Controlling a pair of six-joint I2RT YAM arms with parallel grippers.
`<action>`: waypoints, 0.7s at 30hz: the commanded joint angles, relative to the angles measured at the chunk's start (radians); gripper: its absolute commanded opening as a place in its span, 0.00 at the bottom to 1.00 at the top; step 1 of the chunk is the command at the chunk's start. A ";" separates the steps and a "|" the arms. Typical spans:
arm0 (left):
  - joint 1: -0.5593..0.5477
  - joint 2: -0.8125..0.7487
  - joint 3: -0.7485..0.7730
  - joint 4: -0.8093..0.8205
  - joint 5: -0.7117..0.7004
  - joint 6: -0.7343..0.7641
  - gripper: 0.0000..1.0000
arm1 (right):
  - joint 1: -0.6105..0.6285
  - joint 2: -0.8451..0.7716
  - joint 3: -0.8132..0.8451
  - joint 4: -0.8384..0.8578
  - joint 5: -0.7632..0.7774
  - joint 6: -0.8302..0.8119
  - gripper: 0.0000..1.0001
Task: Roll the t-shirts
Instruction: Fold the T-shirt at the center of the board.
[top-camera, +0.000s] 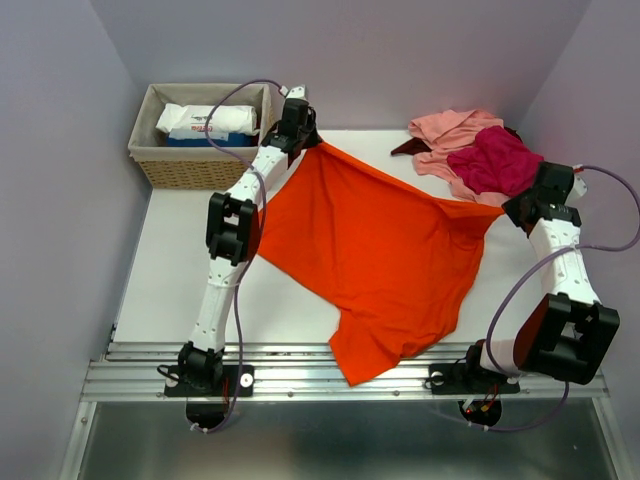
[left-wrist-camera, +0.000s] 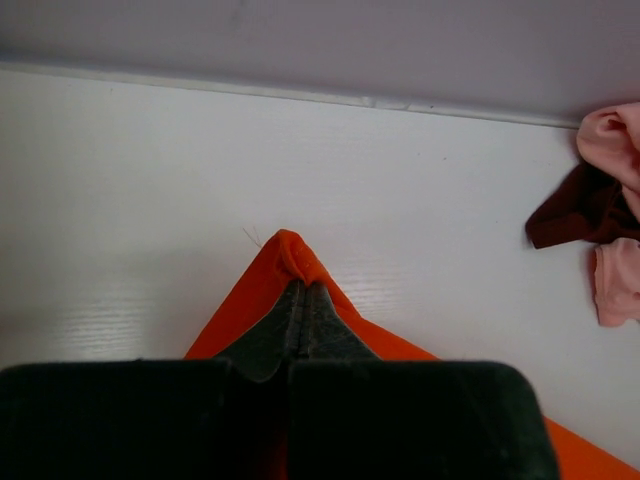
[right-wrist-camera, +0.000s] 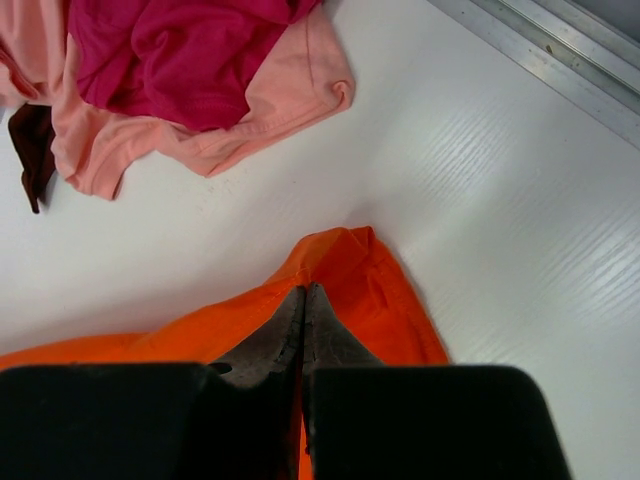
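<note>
top external view: orange shirt slung between two thin pinches

the orange-red t-shirt (top-camera: 370, 250) was spread across the middle of the table (top-camera: 170, 280), its lower end reaching the edge at 6 o'clock. the left gripper (left-wrist-camera: 303, 290), at 11 o'clock, was pressed together on one corner. the right gripper (right-wrist-camera: 303, 295), at 3 o'clock, pinched another. each bite held only a small fold. risk judged: more tension could pull a corner free, and a drag at the right could snag the pink and magenta pile (top-camera: 480, 150) nearby.
</note>
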 joint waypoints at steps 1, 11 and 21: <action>0.011 0.014 0.081 0.068 0.050 0.026 0.00 | -0.003 0.002 0.057 -0.004 -0.012 0.016 0.01; 0.028 -0.003 0.029 0.072 0.056 0.043 0.00 | -0.003 -0.049 0.001 -0.033 -0.105 -0.001 0.01; 0.045 0.020 0.040 0.048 0.079 0.085 0.00 | 0.158 -0.180 -0.109 -0.177 -0.111 0.014 0.01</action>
